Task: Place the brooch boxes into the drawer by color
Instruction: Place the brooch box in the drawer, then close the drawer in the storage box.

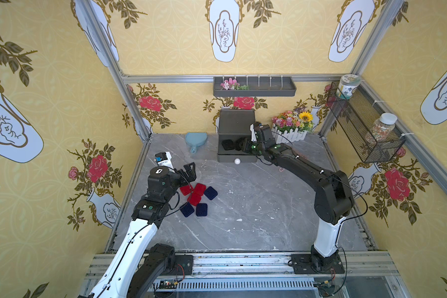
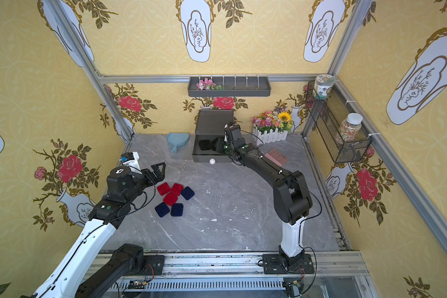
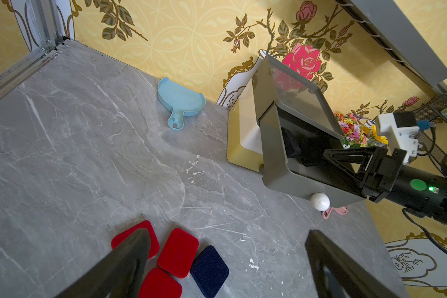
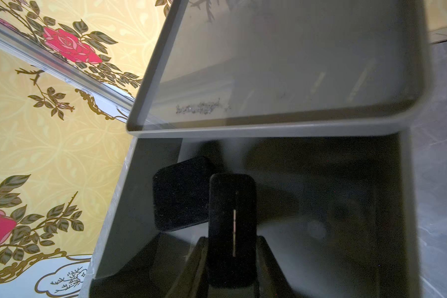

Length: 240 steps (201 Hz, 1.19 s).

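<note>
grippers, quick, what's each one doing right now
left gripper: open, empty, near the red brooch boxes.
right gripper: jaws either side of a black brooch box in the dark grey drawer; gripped or loose cannot be told.

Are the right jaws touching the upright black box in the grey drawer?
Cannot tell. Right wrist view shows the upright black box between the jaws of the right gripper, but darkness hides any gap.

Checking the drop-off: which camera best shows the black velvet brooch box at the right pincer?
The right wrist view: close up, the black velvet brooch box stands on edge between the fingers of the right pincer. Both top views show only a small dark patch; the left wrist view, a part beyond the pincer.
</note>
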Each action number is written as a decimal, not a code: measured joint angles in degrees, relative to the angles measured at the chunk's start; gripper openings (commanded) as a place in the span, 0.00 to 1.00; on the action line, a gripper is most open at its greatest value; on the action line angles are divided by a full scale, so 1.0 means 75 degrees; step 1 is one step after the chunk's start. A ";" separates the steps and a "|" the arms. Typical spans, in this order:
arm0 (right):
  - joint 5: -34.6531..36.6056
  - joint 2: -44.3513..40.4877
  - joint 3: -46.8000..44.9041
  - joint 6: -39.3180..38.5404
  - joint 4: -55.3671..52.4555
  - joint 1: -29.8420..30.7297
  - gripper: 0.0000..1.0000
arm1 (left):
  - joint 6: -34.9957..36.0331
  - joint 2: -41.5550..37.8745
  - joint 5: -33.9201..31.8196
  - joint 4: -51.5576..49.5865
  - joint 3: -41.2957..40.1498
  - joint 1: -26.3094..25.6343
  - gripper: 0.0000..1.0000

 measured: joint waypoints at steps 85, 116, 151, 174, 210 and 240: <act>0.0402 -0.0210 0.0440 -0.0358 -0.0618 0.0029 0.78 | 0.0000 0.0096 0.0006 0.0000 0.0006 0.0003 1.00; 0.0699 -0.0525 0.0618 -0.0621 -0.0842 0.0166 0.79 | 0.0000 0.0125 0.0006 0.0000 0.0006 0.0003 1.00; 0.0970 -0.1014 0.0536 -0.1011 -0.1070 0.0565 0.55 | 0.0000 0.0090 0.0003 -0.0003 0.0009 0.0015 1.00; 0.0976 -0.1588 -0.0079 -0.1189 -0.1099 0.0901 0.21 | 0.0000 0.0050 0.0000 -0.0003 0.0009 0.0017 1.00; 0.0935 -0.2553 -0.1728 -0.1011 -0.0988 0.1067 0.05 | 0.0000 0.0026 -0.0003 -0.0003 0.0009 0.0017 1.00; 0.0962 -0.2914 -0.2483 -0.0956 -0.0959 0.1151 0.00 | -0.0006 0.0029 -0.0003 -0.0003 0.0009 0.0017 1.00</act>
